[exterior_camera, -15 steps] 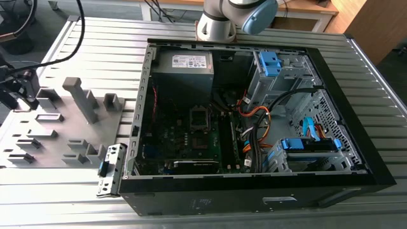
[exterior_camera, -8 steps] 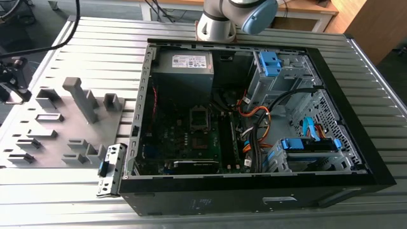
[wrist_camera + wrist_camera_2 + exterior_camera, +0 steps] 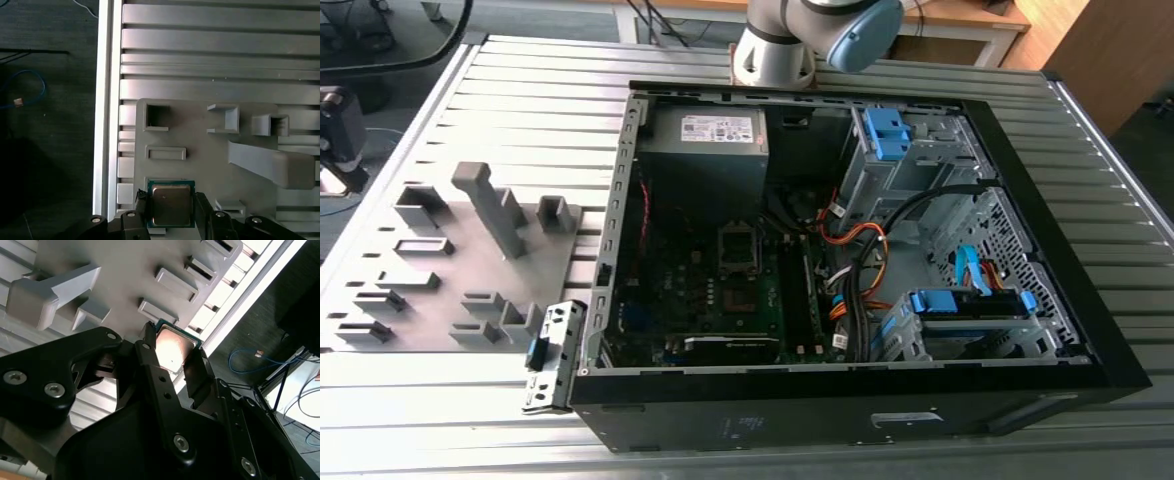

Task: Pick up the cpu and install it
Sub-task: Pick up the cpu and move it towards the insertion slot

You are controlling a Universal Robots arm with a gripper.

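Over the grey fixture plate (image 3: 200,160), at nine o'clock from the computer case (image 3: 854,410) in the exterior view, the gripper (image 3: 171,202) clamps narrowly on the cpu (image 3: 171,207) by two opposite edges, probably to keep its metal face untouched.

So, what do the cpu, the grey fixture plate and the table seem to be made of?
The cpu: silvery metal lid with a soft sheen, on a green board rim, likely circuit laminate. The fixture plate: uniform matte grey, probably plastic. The table: bright ribbed slats with glare, apparently aluminium.
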